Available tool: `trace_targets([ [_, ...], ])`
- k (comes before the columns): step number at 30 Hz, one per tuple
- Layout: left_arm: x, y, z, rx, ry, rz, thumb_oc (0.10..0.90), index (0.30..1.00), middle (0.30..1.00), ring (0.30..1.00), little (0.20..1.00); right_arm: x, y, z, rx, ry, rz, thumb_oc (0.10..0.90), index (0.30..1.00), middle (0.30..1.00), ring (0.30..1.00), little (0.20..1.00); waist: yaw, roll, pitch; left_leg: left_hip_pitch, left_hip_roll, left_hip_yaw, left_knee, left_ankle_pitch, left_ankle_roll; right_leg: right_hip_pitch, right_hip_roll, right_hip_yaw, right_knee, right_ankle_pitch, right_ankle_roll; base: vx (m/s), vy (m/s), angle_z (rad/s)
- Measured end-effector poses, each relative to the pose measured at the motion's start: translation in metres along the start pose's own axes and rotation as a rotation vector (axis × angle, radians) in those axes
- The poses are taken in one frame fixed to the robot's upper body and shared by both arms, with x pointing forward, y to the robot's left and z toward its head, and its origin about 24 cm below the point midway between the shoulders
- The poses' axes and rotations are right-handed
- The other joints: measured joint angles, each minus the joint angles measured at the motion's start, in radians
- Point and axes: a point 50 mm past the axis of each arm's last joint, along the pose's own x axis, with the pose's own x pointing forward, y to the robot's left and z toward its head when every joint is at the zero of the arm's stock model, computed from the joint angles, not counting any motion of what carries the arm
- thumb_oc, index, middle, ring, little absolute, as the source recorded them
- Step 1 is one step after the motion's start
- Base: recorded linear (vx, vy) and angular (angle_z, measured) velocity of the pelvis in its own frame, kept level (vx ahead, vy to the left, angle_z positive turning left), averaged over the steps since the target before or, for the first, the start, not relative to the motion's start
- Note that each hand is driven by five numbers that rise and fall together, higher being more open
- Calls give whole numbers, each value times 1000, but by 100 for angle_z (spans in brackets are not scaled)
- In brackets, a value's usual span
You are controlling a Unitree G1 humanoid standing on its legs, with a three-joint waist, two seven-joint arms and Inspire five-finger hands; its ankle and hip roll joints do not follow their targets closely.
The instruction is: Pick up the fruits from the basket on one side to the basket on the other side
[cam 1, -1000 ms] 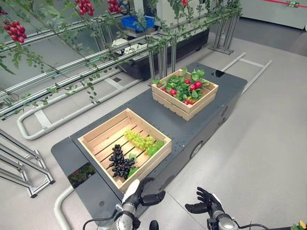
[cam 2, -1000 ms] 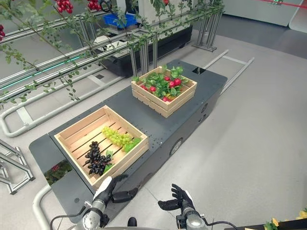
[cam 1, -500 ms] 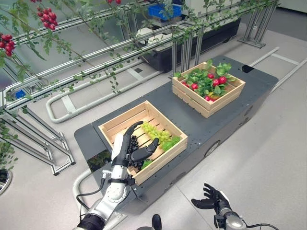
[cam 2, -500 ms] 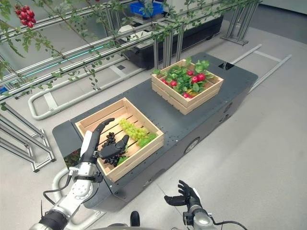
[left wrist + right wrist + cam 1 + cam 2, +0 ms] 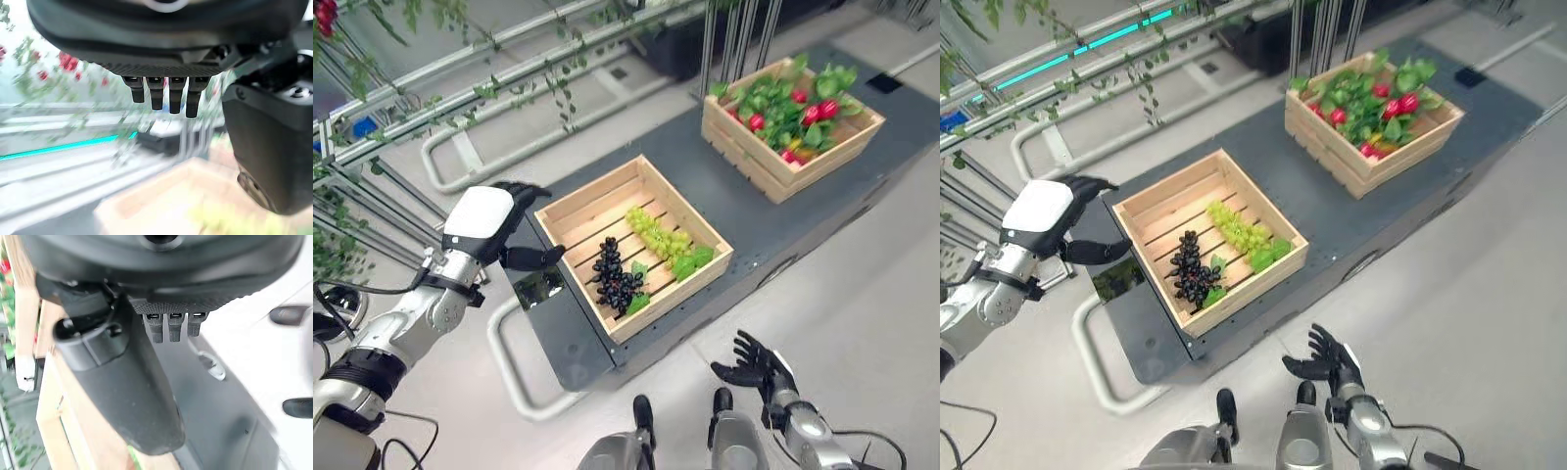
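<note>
Grapes, a black bunch [image 5: 617, 282] and a green bunch [image 5: 658, 236], lie side by side in the near wooden crate [image 5: 570, 200] on the dark platform [image 5: 724, 199]. I see my left hand [image 5: 487, 221] raised just left of that crate, fingers relaxed, holding nothing. My right hand [image 5: 763, 363] hangs low and near, fingers spread, empty. The far crate [image 5: 773, 175] holds red fruit [image 5: 820, 111] among leaves.

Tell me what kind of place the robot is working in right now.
Probably an indoor lab or demo hall mocked up as an orchard: metal rail frames hung with leafy vines, a grey floor, and two wooden crates of fruit on a dark platform.
</note>
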Motion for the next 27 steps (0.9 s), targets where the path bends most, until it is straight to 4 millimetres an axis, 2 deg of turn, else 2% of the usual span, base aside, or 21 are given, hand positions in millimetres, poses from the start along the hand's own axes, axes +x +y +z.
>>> trace_targets([
  [1, -2, -5, 0, 30, -4, -30, 800, 900, 900, 900, 900, 3, 1, 7, -10, -20, 10, 800, 900, 900, 900, 900, 5, 4, 10, -6, 8, -1, 3, -1, -6, 0, 8, 3, -11, 7, -5, -164, 75, -21],
  [2, -3, -10, 2, 72, -22, -69, 800, 900, 900, 900, 900, 9, 1, 24, -12, -73, 26, 800, 900, 900, 900, 900, 9, 8, 33, -23, 24, 2, 12, -1, -11, -2, 23, 6, -27, 19, -13, -158, 106, -14],
  [4, 7, -10, 9, 150, -83, -99, 800, 900, 900, 900, 900, 22, -2, 66, -59, -191, 36, 800, 900, 900, 900, 900, 9, 0, 77, -90, 36, -6, 57, -7, -24, -61, 35, -2, 4, 18, -31, -100, 100, -6],
  [5, 10, -9, 11, 159, -93, -94, 800, 900, 900, 900, 900, 25, -3, 74, -69, -213, 35, 800, 900, 900, 900, 900, 8, -3, 91, -98, 38, -6, 61, -8, -26, -72, 36, -1, 13, 16, -33, -43, 71, -4],
  [7, 28, 4, 18, 177, -123, -49, 800, 900, 900, 900, 900, 33, -8, 112, -72, -306, 24, 800, 900, 900, 900, 900, 5, -17, 147, -124, 41, -9, 96, -21, -34, -104, 35, -4, 57, 3, -47, -70, 74, -9],
  [8, 36, 10, 22, 193, -132, -24, 800, 900, 900, 900, 900, 35, -10, 124, -70, -338, 18, 800, 900, 900, 900, 900, 3, -23, 150, -148, 42, -8, 118, -30, -36, -126, 35, -4, 75, -4, -48, -69, 57, -4],
  [11, 55, 35, 29, 273, -168, 36, 800, 900, 900, 900, 900, 36, -16, 141, -64, -375, 6, 800, 900, 900, 900, 900, 2, -32, 156, -220, 47, -12, 216, -70, -38, -180, 26, -7, 141, -28, -58, -74, 72, 7],
  [12, 59, 39, 29, 284, -165, 48, 800, 900, 900, 900, 900, 36, -16, 142, -65, -379, 6, 800, 900, 900, 900, 900, 2, -34, 157, -233, 48, -11, 237, -80, -39, -190, 25, -7, 154, -36, -58, -106, 92, 2],
  [16, 72, 67, 25, 336, -111, 149, 800, 900, 900, 900, 900, 34, -15, 155, -22, -423, 7, 800, 900, 900, 900, 900, -9, -39, 167, -371, 66, -19, 445, -163, -40, -296, 9, 0, 299, -91, -69, -81, 63, 4],
  [18, 75, 77, 22, 356, -78, 220, 800, 900, 900, 900, 900, 33, -15, 154, -1, -424, 5, 800, 900, 900, 900, 900, -25, -41, 171, -442, 72, -36, 530, -189, -40, -349, 6, 0, 360, -110, -74, -59, 62, 12],
  [20, 75, 85, 21, 368, -66, 320, 800, 900, 900, 900, 900, 32, -19, 146, 6, -403, -25, 800, 900, 900, 900, 900, -23, -45, 175, -516, 86, -38, 625, -223, -38, -417, 5, 12, 432, -135, -81, -58, 47, -3],
  [24, 74, 90, 22, 392, -76, 424, 800, 900, 900, 900, 900, 29, -22, 130, 9, -360, -50, 800, 900, 900, 900, 900, -28, -52, 180, -587, 97, -41, 697, -243, -38, -483, 5, 19, 488, -145, -84, -24, 15, -5],
  [27, 74, 88, 25, 442, -111, 417, 800, 900, 900, 900, 900, 28, -23, 123, 11, -340, -56, 800, 900, 900, 900, 900, -33, -55, 181, -596, 102, -43, 702, -243, -38, -492, 5, 21, 491, -144, -84, 0, 0, 0],
])
